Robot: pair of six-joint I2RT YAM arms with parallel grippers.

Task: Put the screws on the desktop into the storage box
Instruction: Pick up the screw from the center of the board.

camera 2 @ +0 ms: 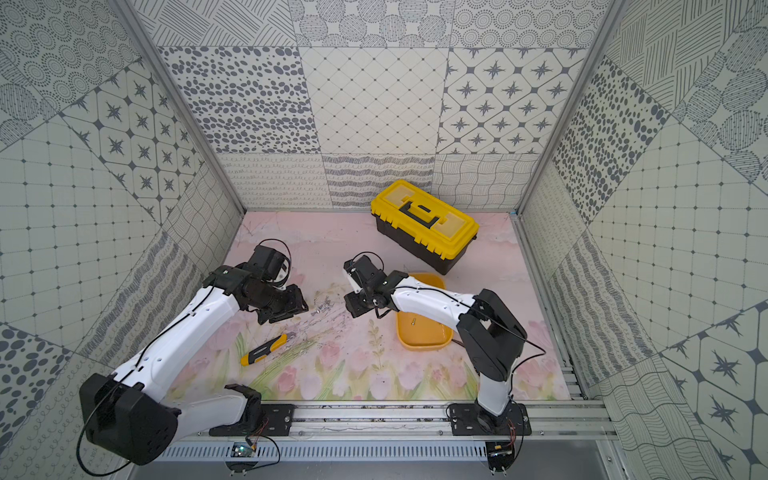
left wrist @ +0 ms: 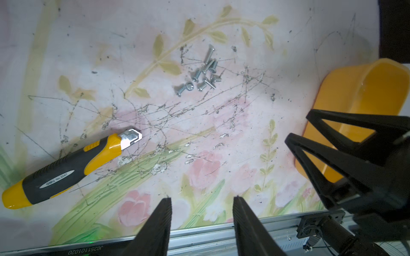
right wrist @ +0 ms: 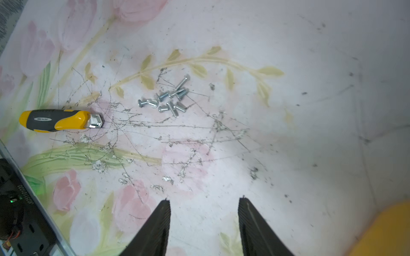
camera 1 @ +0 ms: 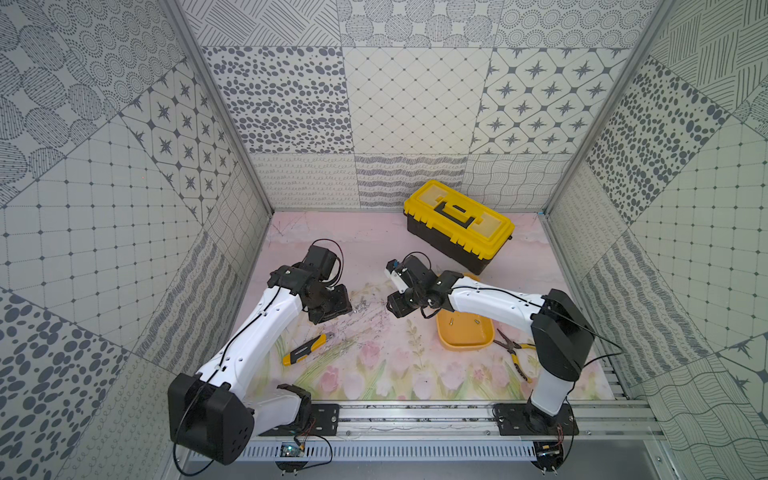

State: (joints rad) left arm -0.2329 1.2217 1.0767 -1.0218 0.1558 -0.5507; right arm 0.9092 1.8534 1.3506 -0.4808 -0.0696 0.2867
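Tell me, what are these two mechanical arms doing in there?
Two robot arms are clearing loose screws off the flowered tabletop into the orange tray. At least two lie in the tray already; a small pile waits on the table between the arms. The left claw and the right claw are both open and empty, held above the table near the pile. The knife, pliers and toolbox are not being touched.

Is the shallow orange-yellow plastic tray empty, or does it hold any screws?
Not empty. The shallow orange-yellow plastic tray holds two small metal screws on its floor; the right arm hides its far part.
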